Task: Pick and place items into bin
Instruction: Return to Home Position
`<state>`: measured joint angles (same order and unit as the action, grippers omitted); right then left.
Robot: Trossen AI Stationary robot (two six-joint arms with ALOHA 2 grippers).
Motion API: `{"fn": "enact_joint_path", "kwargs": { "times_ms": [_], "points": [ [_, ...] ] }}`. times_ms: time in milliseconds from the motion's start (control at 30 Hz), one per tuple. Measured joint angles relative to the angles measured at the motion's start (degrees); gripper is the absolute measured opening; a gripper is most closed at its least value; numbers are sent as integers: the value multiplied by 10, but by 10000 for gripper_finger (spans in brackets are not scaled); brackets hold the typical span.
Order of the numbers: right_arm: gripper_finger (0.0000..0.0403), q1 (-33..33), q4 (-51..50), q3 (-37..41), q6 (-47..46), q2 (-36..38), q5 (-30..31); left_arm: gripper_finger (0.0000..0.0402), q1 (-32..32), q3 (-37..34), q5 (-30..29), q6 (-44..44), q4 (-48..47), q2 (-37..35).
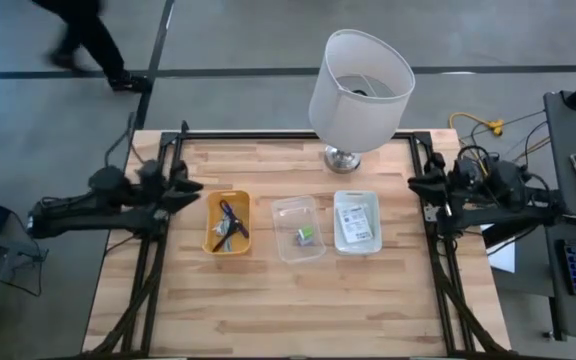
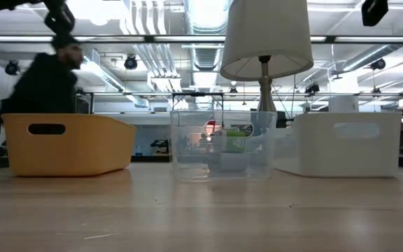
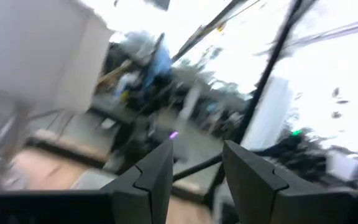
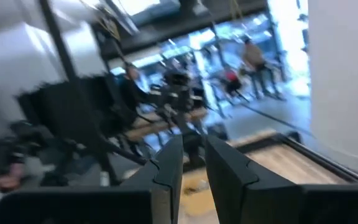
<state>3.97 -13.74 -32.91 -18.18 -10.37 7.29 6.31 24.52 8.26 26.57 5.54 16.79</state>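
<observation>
Illegible printed labels (image 1: pixel 356 222) in white bin (image 2: pixel 347 143)

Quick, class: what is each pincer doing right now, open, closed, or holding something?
Left pincer: open, holding nothing.
Right pincer: slightly open, holding nothing.

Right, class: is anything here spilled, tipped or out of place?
Nothing stands out. The yellow bin, clear bin and white bin stand upright in a row, the lamp upright behind them; the left gripper and right gripper wait at either side.
</observation>
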Motion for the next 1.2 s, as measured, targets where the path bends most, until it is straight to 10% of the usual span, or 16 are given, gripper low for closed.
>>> {"fn": "enact_joint_path", "kwargs": {
  "times_ms": [533, 1200],
  "points": [
    [59, 0, 140, 215, 5, 87, -14, 125, 0, -240, 45, -3, 239, -149],
    [59, 0, 245, 324, 109, 104, -49, 125, 1, -241, 45, 0, 152, -128]
  ]
}}
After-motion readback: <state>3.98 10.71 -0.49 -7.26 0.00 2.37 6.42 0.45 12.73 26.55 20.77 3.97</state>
